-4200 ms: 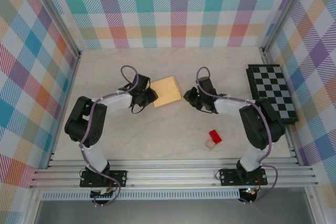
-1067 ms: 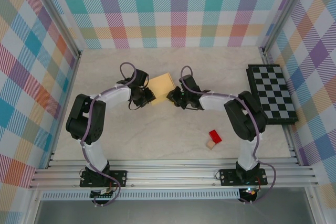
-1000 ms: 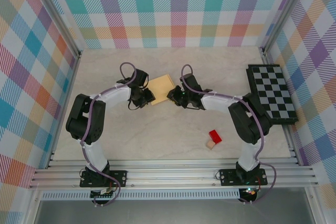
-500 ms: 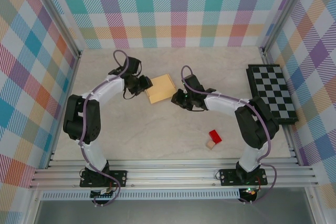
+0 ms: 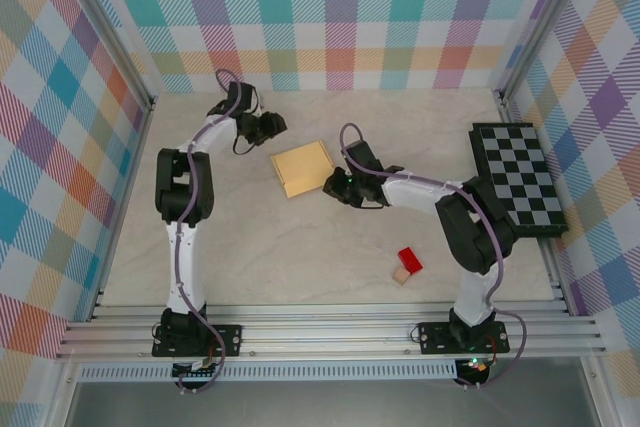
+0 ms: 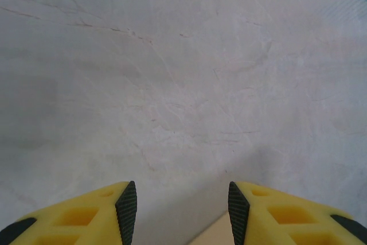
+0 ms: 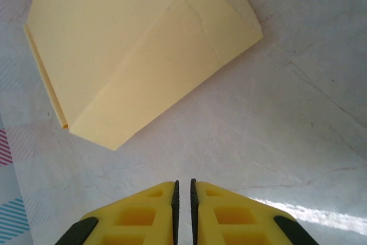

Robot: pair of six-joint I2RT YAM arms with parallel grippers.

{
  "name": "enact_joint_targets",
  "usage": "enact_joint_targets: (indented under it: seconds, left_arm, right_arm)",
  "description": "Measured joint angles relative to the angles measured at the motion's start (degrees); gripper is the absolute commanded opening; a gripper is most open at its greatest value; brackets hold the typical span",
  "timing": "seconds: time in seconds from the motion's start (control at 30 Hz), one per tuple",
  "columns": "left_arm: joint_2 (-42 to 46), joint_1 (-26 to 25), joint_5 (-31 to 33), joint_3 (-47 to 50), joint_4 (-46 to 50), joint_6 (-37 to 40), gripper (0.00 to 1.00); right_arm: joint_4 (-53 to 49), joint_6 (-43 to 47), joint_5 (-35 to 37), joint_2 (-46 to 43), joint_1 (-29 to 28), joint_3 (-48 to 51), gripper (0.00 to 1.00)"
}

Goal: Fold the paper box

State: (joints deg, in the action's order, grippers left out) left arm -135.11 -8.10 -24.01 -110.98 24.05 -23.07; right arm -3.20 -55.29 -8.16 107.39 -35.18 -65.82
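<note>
The paper box lies on the table as a compact, slightly skewed rectangle, mid-table and a little left of centre. In the right wrist view the paper box shows broad panels folded over one another along clean creases, with a layered edge at its left side and a small flap end at its upper corner. Whether that end is fully tucked cannot be determined.

The right gripper sits just beside the box's near right corner, not touching it. The right gripper has its fingers drawn almost together, a thin slit between the pads, and nothing is held.

The left gripper stands apart from the box, toward the far left. In its wrist view the left gripper has its fingers spread with table and a corner of the box in view between them.

Judgement: the main folds appear complete, and neither gripper is engaged with the box. Remaining work, if any, is limited to seating the end flaps or pressing the panels flat.
</note>
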Motion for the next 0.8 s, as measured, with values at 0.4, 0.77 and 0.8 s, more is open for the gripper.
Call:
enact_joint_targets:
  seconds: [0.4,0.77,0.8]
  left_arm:
    - [-2.4,-2.0,-3.3,1.6,-0.2,0.1,0.48]
    - [0.0,-3.1,-2.2,6.2,-3.3,0.2,0.48]
    - [0.3,-3.2,-1.9,6.8,-3.8,0.2,0.48]
  right_arm:
    - [5.0,-3.8,-3.4,6.5,6.5,0.0,0.13]
    - [7.2,-4.3,-7.8,10.6,8.6,-2.9,0.12]
    - [7.5,-4.3,-8.0,10.8,8.6,-3.1,0.12]
